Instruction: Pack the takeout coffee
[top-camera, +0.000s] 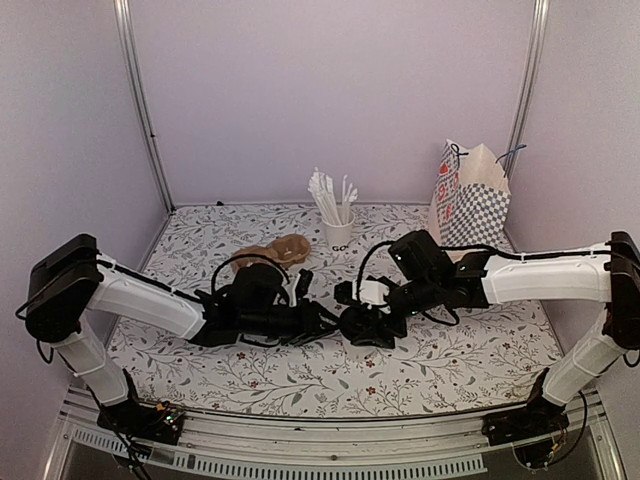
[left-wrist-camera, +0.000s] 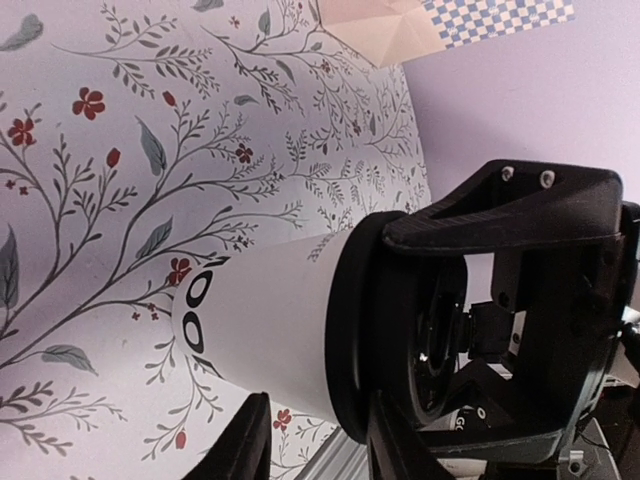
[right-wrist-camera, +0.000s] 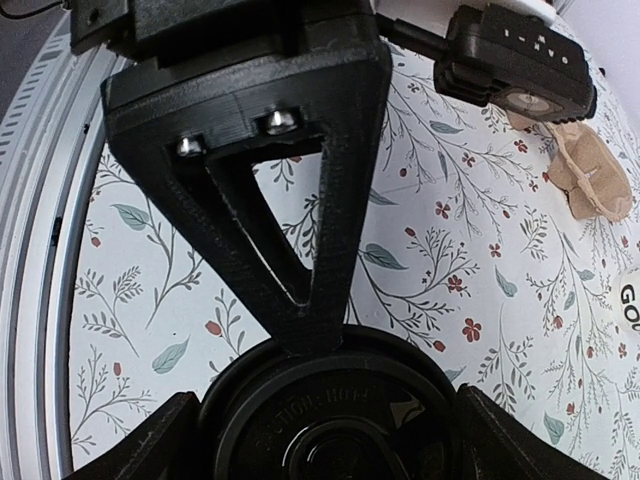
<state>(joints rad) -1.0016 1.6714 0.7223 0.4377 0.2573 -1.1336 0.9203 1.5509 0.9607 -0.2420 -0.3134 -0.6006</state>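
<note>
Mid-frame, the right pincer (top-camera: 366, 322) pinches the takeout coffee (left-wrist-camera: 265, 320) at its lid (right-wrist-camera: 330, 425); for the left pincer (top-camera: 322, 318) we cannot tell.

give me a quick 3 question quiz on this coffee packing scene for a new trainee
1. True or false: the lid on the takeout coffee is white.
2. What stands in the other white cup at the back of the table? A) white straws B) spoons C) nothing
3. Fill in: in the top view, the checked paper bag stands at the back ___ corner.

Key:
1. False, the lid is black.
2. A
3. right
</note>
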